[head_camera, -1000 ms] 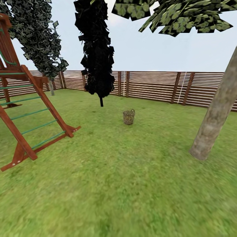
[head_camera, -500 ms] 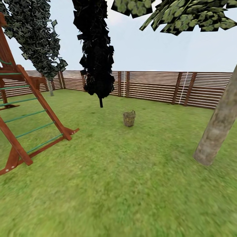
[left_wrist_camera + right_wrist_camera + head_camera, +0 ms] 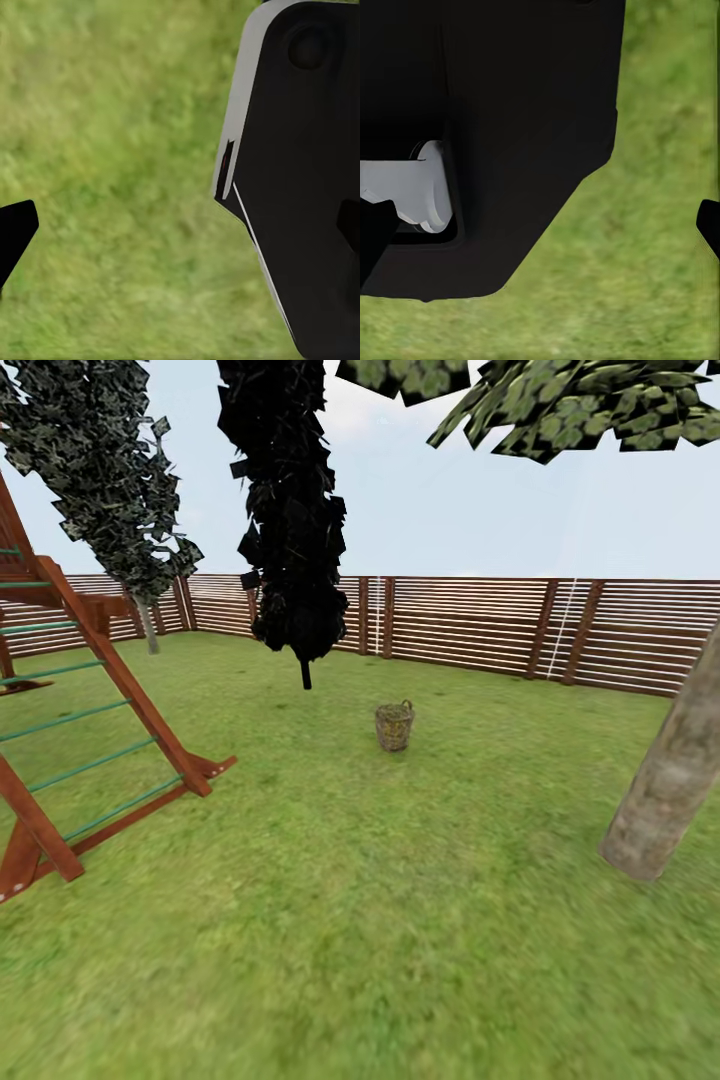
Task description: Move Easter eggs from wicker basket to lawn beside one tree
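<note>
Mottled green lawn [image 3: 120, 150] is seen below. A large black body with a white edge [image 3: 300, 172] is seen at one side, a black tip [image 3: 13, 232] opposite.

The lawn [image 3: 380, 920] is mottled green grass, matt and rough-looking. On it stands the basket [image 3: 394, 726], open-woven tan wicker, coarse in texture. Left of the basket, the play frame [image 3: 110, 690] is reddish-brown wood with a smooth stained look and thin green rungs. Behind the basket, the fence [image 3: 470, 622] is brown horizontal wooden slats between darker posts. Right of the basket, the trunk [image 3: 672, 780] has grey-brown mottled bark, matt and rough. In the wrist views, black robot casing [image 3: 307, 187] looks like smooth matt plastic with a pale grey edge.
</note>
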Tool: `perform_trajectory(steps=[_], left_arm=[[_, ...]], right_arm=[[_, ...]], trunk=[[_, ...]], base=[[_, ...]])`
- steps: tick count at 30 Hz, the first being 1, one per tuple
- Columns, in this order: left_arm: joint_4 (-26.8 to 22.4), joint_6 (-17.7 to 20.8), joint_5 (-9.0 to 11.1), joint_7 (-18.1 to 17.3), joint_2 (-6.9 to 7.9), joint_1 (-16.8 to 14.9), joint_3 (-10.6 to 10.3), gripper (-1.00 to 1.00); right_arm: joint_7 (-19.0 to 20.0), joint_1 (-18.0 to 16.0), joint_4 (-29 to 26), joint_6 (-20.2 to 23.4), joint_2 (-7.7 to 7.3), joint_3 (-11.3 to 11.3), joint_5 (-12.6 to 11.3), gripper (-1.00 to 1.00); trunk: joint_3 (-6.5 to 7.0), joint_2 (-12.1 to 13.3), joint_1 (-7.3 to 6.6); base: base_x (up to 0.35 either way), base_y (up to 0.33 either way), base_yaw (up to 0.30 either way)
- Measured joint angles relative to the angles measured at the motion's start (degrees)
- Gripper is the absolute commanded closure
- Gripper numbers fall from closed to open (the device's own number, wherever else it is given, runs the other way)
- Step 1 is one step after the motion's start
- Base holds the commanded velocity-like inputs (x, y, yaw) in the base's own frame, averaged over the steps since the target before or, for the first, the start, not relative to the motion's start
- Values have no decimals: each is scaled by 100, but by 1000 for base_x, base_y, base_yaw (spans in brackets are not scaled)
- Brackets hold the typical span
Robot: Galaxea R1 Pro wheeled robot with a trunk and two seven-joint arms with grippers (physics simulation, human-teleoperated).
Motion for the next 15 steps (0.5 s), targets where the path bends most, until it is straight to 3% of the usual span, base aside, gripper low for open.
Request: perform_trajectory(steps=[15], left_arm=[[7, 1, 0, 0, 0, 0, 0, -100]], right_arm=[[1, 0, 0, 0, 0, 0, 0, -100]], trunk=[[0, 0, 0]], base=[[325, 0, 0]])
